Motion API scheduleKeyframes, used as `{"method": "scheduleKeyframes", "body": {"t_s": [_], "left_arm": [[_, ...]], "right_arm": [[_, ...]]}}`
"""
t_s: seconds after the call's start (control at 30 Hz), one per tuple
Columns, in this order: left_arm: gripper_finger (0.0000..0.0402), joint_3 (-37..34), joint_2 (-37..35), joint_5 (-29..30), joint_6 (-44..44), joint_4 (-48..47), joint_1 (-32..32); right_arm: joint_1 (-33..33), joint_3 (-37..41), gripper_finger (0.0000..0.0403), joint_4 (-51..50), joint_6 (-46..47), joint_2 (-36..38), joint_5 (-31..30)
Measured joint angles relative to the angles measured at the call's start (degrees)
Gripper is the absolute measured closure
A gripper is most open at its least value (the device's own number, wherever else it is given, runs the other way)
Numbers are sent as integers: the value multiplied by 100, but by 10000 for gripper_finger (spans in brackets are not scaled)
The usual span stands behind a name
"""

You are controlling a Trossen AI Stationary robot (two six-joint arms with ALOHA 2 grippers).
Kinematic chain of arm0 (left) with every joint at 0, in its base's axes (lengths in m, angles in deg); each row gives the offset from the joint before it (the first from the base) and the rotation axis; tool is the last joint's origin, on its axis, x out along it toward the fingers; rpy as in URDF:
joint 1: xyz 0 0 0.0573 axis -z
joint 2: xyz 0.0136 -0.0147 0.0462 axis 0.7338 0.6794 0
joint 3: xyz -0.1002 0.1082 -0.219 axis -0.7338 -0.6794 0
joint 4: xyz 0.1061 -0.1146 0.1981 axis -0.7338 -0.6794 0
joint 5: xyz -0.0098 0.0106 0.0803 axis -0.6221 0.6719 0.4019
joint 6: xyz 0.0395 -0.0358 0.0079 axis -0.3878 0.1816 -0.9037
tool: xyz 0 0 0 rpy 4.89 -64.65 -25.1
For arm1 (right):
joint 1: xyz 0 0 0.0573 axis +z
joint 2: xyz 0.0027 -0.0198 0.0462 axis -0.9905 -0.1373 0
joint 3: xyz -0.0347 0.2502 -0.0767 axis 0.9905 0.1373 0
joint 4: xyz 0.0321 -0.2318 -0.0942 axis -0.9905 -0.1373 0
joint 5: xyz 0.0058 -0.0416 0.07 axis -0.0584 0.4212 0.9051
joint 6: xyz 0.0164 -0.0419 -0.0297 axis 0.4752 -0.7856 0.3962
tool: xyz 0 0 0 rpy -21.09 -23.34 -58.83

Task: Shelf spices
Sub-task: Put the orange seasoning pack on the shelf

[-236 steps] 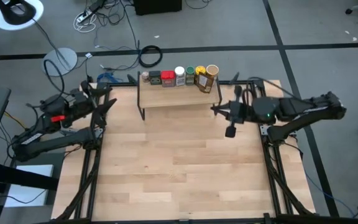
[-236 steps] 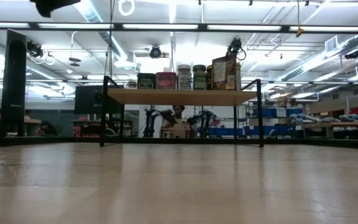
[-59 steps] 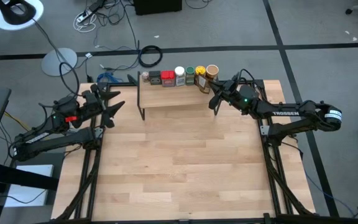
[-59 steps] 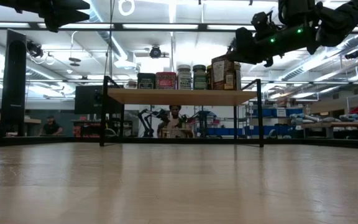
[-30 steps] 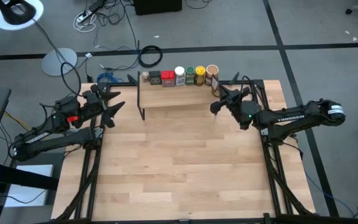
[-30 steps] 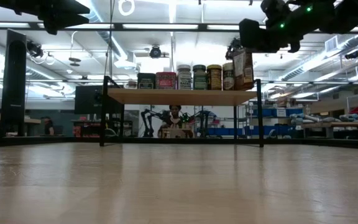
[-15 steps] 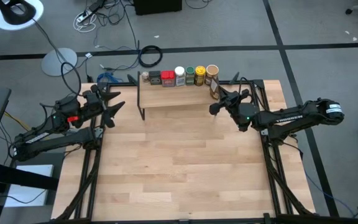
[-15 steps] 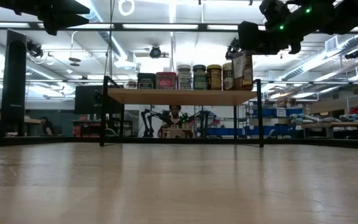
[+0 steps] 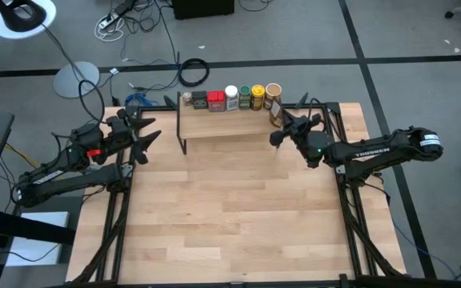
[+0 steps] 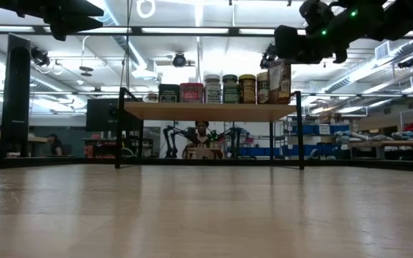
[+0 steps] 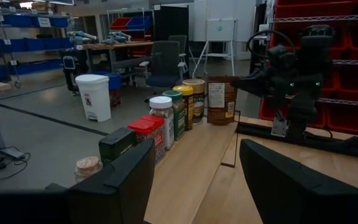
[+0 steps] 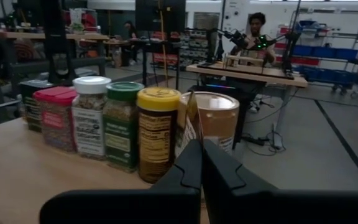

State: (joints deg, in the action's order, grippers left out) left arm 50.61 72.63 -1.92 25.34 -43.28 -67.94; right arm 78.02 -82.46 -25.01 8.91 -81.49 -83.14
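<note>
Hovering just in front of the shelf, at its right end, the right gripper has its fingers closed on the edge of the brown pouch, pointing at the brown canister that closes a full row with the yellow-lidded jar, green jar, white-lidded jar, red tin and dark tin. Shelving looks essentially complete, so the next move probably calls for letting go of the pouch and a clean retreat without knocking the canister. The left gripper waits spread apart at the table's left edge.

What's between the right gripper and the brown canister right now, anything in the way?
The brown pouch, held in the gripper's fingers. The right gripper sits just in front of the shelf, jaws shut, aimed straight at the brown canister at the row's right end. The yellow-lidded jar stands beside the canister, not across the path.
</note>
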Motion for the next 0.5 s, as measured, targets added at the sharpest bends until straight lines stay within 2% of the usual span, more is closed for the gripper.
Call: {"method": "scheduleKeyframes", "body": {"t_s": [0.5], "left_arm": [[163, 0, 313, -2, -1, 1, 0]], "right_arm": [[-305, 0, 403, -61, 2, 0, 374]]}}
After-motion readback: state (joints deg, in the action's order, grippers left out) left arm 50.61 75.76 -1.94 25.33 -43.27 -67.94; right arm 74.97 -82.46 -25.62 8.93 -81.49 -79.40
